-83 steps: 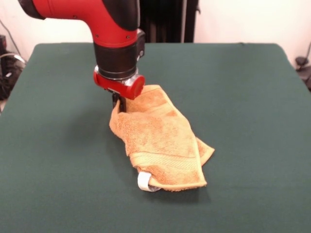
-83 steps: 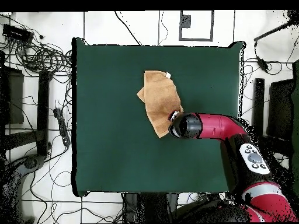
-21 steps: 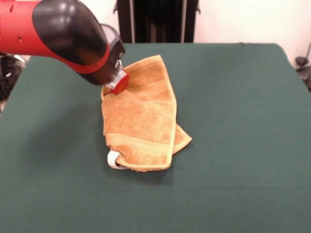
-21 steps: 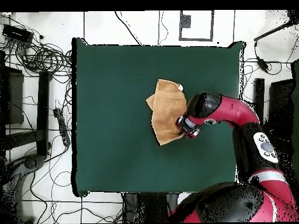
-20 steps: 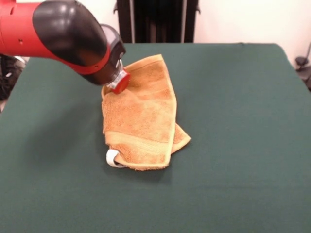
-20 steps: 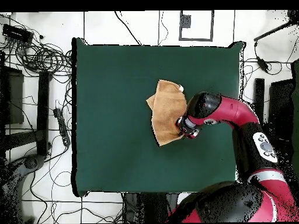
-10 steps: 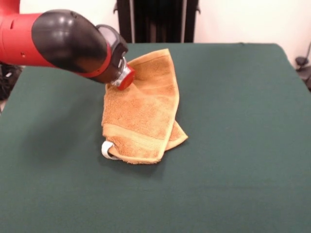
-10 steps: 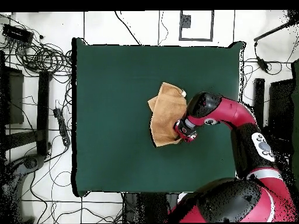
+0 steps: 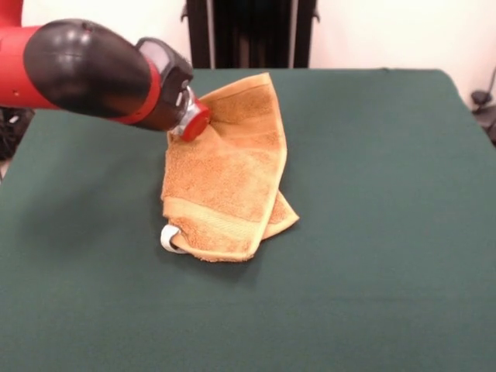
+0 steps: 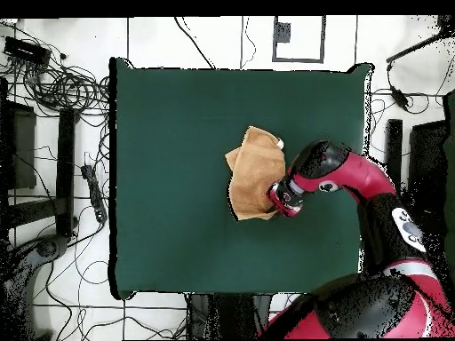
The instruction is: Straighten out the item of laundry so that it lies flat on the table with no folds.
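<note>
The item of laundry (image 9: 225, 178), an orange-tan towel, lies folded double on the green table (image 9: 372, 194). Its white tag loop (image 9: 167, 240) sticks out at the near left corner. The far end of the towel is raised off the cloth and hangs in creases from my gripper (image 9: 198, 124), which is shut on its left edge, the arm reaching in tilted from the left. A second layer pokes out at the near right. In the overhead view the towel (image 10: 253, 173) sits right of the table's (image 10: 169, 178) centre, and the gripper (image 10: 283, 197) is at its lower right edge.
Bare green cloth surrounds the towel on all sides. The red and black arm (image 9: 85, 70) hangs over the table's left part in the front view. Cables and stands (image 10: 62, 89) lie on the floor around the table.
The gripper has tilted over and drawn the towel toward the arm's side of the table. Over the last second the towel's far end rose a little and the tag end stayed put.
</note>
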`<state>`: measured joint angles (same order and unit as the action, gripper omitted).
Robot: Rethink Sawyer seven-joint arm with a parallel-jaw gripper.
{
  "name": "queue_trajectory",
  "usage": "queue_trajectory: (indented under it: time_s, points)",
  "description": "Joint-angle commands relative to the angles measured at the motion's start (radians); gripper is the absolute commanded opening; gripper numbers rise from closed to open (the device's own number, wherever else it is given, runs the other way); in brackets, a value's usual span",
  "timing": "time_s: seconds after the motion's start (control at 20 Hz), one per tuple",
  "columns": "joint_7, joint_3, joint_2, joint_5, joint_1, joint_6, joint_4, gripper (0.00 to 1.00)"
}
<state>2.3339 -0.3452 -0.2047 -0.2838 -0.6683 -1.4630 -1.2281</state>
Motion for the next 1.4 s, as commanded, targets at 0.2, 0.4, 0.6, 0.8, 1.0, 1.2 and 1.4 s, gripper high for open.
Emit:
queue_trajectory:
  time_s: [0.2,0.4,0.6,0.8,1.0,1.2,1.4]
  points:
    - [-0.199,-0.150,0.023,0.101,-0.030,-0.046,0.026,0.00]
    - [-0.191,-0.151,0.030,0.108,-0.036,-0.086,0.047,0.00]
    - [-0.172,-0.152,0.052,0.122,-0.035,-0.123,0.084,0.00]
    - [-0.158,-0.156,0.067,0.143,-0.038,-0.133,0.093,0.00]
    - [-0.146,-0.165,0.088,0.182,-0.048,-0.130,0.097,0.00]
    - [-0.111,-0.165,0.093,0.230,-0.062,-0.117,0.076,0.00]
    - [-0.086,-0.157,0.091,0.271,-0.074,-0.102,0.049,0.00]
